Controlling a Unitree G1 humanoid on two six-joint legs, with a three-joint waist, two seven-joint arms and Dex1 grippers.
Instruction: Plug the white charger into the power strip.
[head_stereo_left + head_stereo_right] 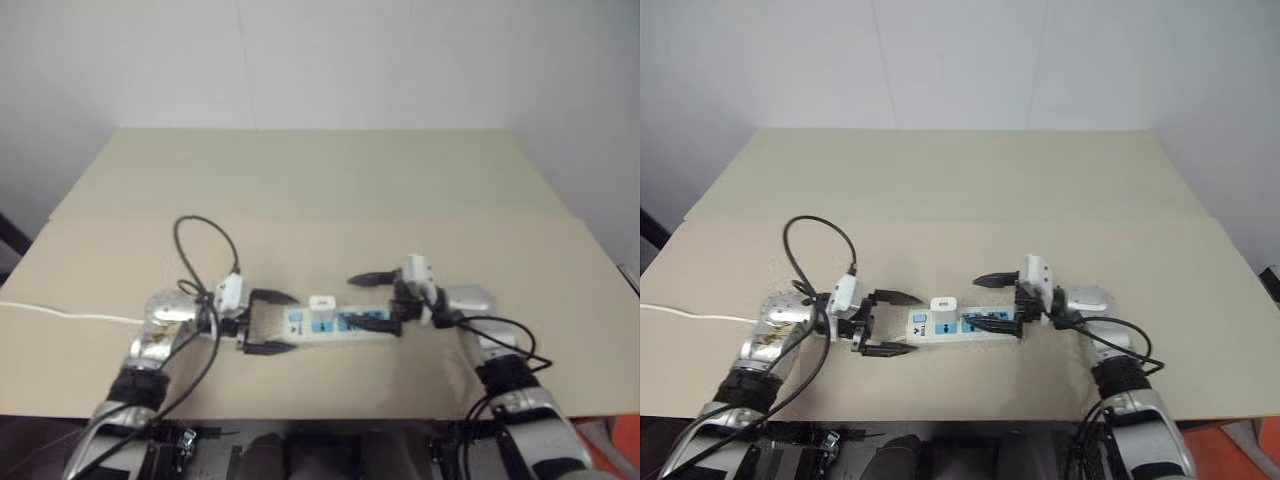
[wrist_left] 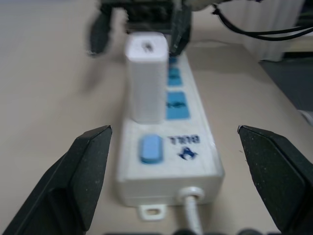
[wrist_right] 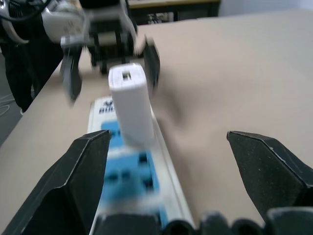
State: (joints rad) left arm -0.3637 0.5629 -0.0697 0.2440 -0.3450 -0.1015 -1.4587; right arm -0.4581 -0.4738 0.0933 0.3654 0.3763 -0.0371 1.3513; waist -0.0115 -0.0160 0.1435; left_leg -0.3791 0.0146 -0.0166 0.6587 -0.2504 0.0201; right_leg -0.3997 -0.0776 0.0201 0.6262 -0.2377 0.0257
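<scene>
Nearest the head camera, at the lower left of the frame, the left pincer [image 1: 272, 322] points toward the middle with its two black fingers spread wide, released and grasping nothing. One finger sits above and one below the near end of the long white rectangular power strip [image 1: 340, 326], and neither finger touches it. A thin white cord [image 1: 70, 315] runs off to the left edge of the frame across the pale beige worktop [image 1: 320, 200], and a black cable [image 1: 205, 250] loops up above the left wrist.

At the centre of the frame the strip lies flat on the worktop, running left to right, with blue sockets [image 2: 177, 105] along its face and a small blue switch [image 2: 150, 148] at its left end, just beside where its cord comes out. A small plain white rounded charger block [image 1: 322, 307] stands upright in the socket next to the switch, seated on the strip. In the left wrist view it rises straight from the strip's face [image 2: 145, 83], and in the right wrist view it stands tall between the two pincers [image 3: 131, 105].

To the right of centre, the right pincer [image 1: 375, 298] points back toward the middle, its black fingers also wide apart, released and empty. Its fingers straddle the right end of the strip, the lower one's tip close to the charger.
</scene>
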